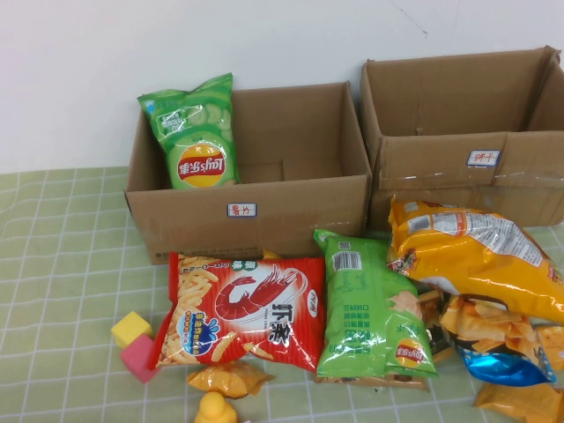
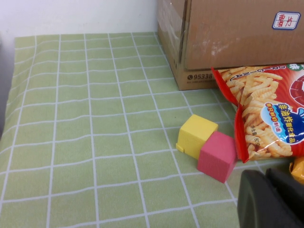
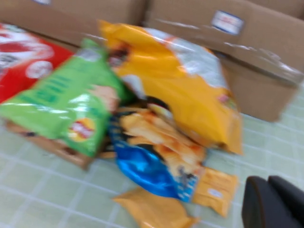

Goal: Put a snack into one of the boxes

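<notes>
One green Lay's bag (image 1: 196, 132) already stands inside the left cardboard box (image 1: 251, 211), other snacks lie before it, and both left gripper (image 2: 270, 199) and right gripper (image 3: 273, 202) are shut on nothing.

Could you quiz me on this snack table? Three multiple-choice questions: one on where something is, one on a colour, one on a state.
1. Where is the green bag with the round red logo?
A. In the left box
B. In the right box
C. On the cloth

2. Which colour is the block touching the yellow block?
A. Blue
B. Pink
C. White

3. What is the left tool holding?
A. The shrimp-picture bag
B. A block
C. Nothing visible

Answers: 1 A, it stands inside that box. 2 B, pink beside yellow. 3 C, it sits apart from everything; the right tool too, beside the snack pile.
</notes>
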Robot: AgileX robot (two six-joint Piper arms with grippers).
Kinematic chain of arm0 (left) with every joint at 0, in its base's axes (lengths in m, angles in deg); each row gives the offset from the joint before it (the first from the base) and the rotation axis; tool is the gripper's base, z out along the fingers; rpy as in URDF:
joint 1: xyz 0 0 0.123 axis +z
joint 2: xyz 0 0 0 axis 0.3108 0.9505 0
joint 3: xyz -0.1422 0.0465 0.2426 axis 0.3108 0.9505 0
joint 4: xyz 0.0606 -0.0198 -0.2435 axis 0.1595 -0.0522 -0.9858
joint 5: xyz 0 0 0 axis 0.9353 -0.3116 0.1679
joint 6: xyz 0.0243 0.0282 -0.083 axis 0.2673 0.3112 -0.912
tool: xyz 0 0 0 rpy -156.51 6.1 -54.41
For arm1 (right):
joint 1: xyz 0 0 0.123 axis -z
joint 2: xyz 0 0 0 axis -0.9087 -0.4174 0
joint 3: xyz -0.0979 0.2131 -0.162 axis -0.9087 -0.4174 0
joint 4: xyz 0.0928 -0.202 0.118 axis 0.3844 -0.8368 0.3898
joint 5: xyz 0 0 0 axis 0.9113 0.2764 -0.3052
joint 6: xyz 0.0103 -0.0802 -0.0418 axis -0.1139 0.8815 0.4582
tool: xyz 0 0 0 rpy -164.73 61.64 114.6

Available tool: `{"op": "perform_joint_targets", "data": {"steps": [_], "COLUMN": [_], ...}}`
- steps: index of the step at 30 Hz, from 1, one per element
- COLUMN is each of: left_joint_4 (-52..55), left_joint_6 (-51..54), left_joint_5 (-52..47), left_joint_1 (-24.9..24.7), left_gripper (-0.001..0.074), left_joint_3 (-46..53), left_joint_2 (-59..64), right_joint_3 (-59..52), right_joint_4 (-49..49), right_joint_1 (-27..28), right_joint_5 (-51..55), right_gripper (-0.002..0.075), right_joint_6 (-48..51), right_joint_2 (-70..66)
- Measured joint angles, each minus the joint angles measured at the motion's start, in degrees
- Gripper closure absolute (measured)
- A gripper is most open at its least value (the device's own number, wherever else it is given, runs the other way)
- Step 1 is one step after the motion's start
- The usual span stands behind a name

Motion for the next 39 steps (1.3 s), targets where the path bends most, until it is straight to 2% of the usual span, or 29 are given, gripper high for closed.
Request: {"op": "perform_joint_targets", "data": {"steps": [5,10,15,22,39], "left_joint_4": [0.0,-0.1,-0.1,-0.1,-0.1], "left_joint_6": [-0.2,-0.5,-0.5,-0.5,-0.4], "left_joint_5": [0.0,0.0,0.0,0.0,0.0], "left_joint_1": [0.0,0.0,0.0,0.0,0.0], "left_gripper": [0.0737,0.0737,0.0737,0.0737,0.0737], "left_joint_3": [0.0,0.0,0.0,0.0,0.0], "left_joint_2": [0.0,0.0,0.0,0.0,0.0], "right_joint_3": [-6.3,-10.8,-11.7,-11.9,-11.9], "right_joint_4": [-0.1,-0.4,-1.9,-2.1,-2.2], "right_joint_1": [6.6,9.3,9.9,9.9,9.9], "right_joint_5": [-1.8,-3.5,-8.5,-8.9,-9.0], "right_gripper": [0.0728,0.0728,0.0728,0.0728,0.0728], "right_joint_6": [-0.4,-2.2,-7.5,-12.0,-12.3], "right_joint_2": [2.8,2.9,3.0,3.0,3.0]}}
